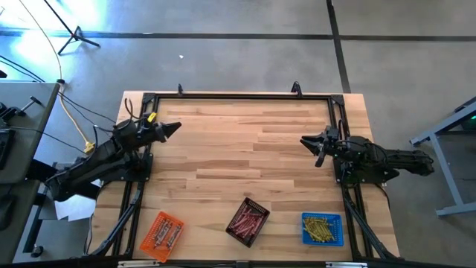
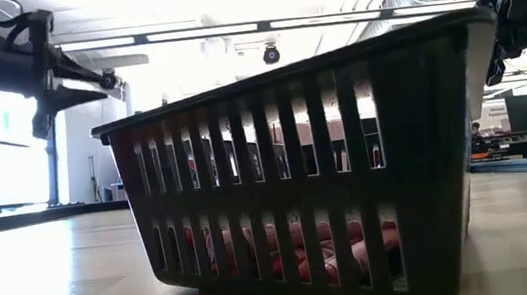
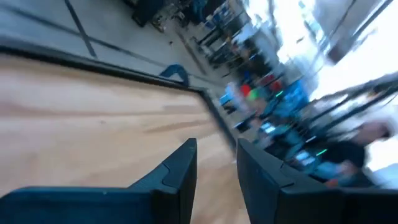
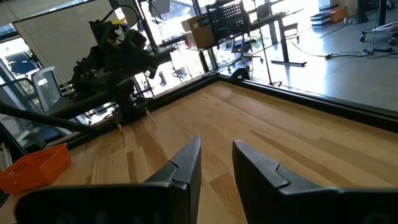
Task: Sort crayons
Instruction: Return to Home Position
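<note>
My left gripper [image 1: 177, 127] at mid-left and my right gripper [image 1: 306, 141] at mid-right hang narrowly parted and empty, with bare table [image 1: 238, 149] between them. The crayons [image 1: 247, 219] lie in the orange tray [image 1: 145, 243], black tray [image 1: 264, 209] and blue tray [image 1: 304, 228] along the lower edge.

Overhead, one camera looks straight down on my whole table [image 1: 245, 149]. Another sits at tabletop height, so near the black tray [image 2: 326, 160] that it fills mid-frame. My right wrist camera faces my left arm [image 4: 118, 56] and the orange tray [image 4: 37, 165], shared with overhead's left side.
</note>
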Robot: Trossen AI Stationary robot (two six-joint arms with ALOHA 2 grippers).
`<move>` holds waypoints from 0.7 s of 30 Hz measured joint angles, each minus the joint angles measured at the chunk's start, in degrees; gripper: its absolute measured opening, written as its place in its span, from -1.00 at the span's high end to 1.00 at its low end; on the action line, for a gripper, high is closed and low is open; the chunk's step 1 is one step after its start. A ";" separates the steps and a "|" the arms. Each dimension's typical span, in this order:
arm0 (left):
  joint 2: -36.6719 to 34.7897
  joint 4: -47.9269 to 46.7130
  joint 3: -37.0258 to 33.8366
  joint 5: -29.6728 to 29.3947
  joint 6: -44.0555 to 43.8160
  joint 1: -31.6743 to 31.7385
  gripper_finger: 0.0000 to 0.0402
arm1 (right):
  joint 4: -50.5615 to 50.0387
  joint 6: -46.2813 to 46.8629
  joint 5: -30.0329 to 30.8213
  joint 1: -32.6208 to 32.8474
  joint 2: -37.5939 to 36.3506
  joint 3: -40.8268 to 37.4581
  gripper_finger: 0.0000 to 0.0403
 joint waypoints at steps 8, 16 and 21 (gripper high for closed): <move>-5.60 -2.79 -0.64 0.82 -11.57 -0.02 0.50 | 0.02 0.00 0.00 0.00 0.00 0.00 0.62; -5.62 -2.72 -0.62 0.80 -11.62 -0.06 0.50 | 0.01 0.00 0.00 -0.01 0.00 0.00 0.62; -5.62 -2.70 -0.62 0.80 -11.62 -0.07 0.50 | 0.00 0.00 0.02 -0.02 0.00 0.00 0.62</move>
